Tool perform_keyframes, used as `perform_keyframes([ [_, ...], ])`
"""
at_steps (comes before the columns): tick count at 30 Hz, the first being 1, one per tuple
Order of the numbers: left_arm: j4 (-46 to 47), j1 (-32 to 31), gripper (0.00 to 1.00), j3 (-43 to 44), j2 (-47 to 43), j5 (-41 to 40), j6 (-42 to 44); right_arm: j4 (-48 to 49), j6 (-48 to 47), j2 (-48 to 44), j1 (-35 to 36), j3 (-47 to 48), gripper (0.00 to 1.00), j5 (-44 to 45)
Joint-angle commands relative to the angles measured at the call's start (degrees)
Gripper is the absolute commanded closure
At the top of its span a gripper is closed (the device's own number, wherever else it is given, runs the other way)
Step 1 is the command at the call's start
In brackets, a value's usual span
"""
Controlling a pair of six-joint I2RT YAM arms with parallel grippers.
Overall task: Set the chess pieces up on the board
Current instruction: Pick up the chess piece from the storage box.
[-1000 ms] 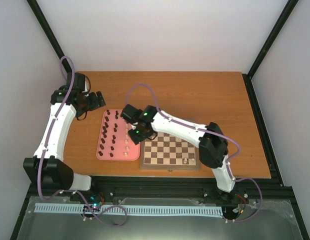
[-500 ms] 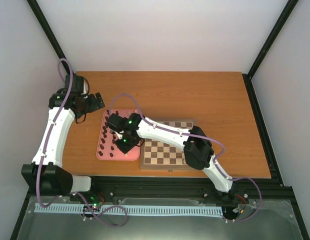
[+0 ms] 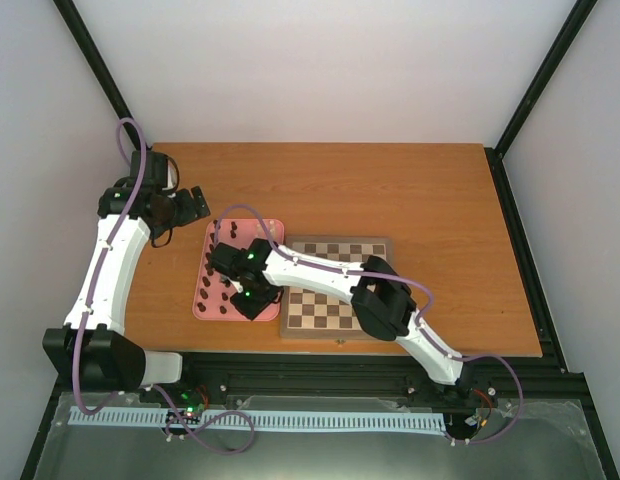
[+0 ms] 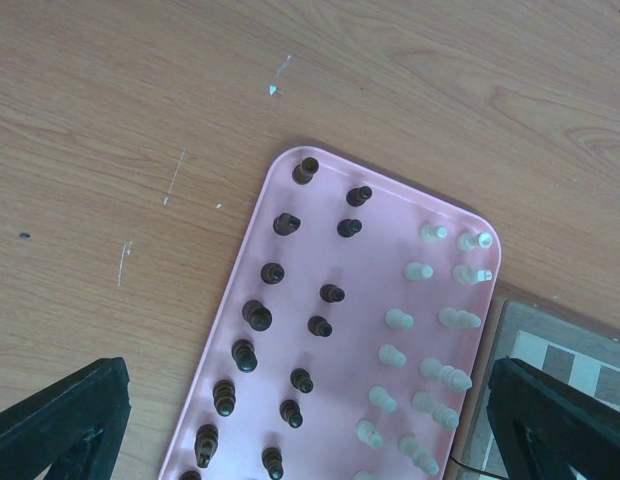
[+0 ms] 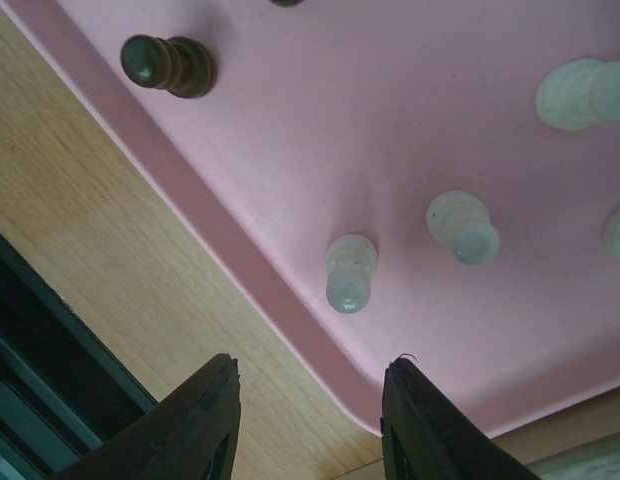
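Observation:
Dark brown chess pieces (image 4: 258, 316) and cream ones (image 4: 438, 372) stand in rows on a pink tray (image 4: 362, 300), just left of the board (image 3: 340, 333). My right gripper (image 3: 252, 300) hangs low over the tray's near corner. In the right wrist view it (image 5: 310, 400) is open with nothing between its fingers. A cream pawn (image 5: 350, 272) stands just ahead of them, a second one (image 5: 462, 226) beside it, and a dark piece (image 5: 168, 65) further along the rim. My left gripper (image 3: 195, 200) is off the tray's far left corner, open (image 4: 308, 372) and empty.
The right arm stretches across the board, hiding part of it. The board's corner (image 4: 570, 370) touches the tray's right side. Bare wooden table (image 3: 420, 190) lies behind and to the right. A black frame rail (image 5: 50, 370) runs along the near edge.
The right arm swung left from the board's edge over the tray and came down at its near corner, its jaws narrowing a little. The left arm hardly moved.

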Motion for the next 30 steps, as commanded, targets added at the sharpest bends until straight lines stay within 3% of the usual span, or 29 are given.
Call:
perform_keyframes([
  [1, 0.2, -0.2, 0.00, 0.1, -1.1, 0.2, 0.4, -0.1, -1.0, 1.8, 0.6, 2.4, 0.60, -0.1],
  [30, 0.3, -0.2, 0.00, 1.4, 1.3, 0.2, 0.4, -0.9, -1.8, 6.4, -1.7, 6.9, 0.63, -0.2],
])
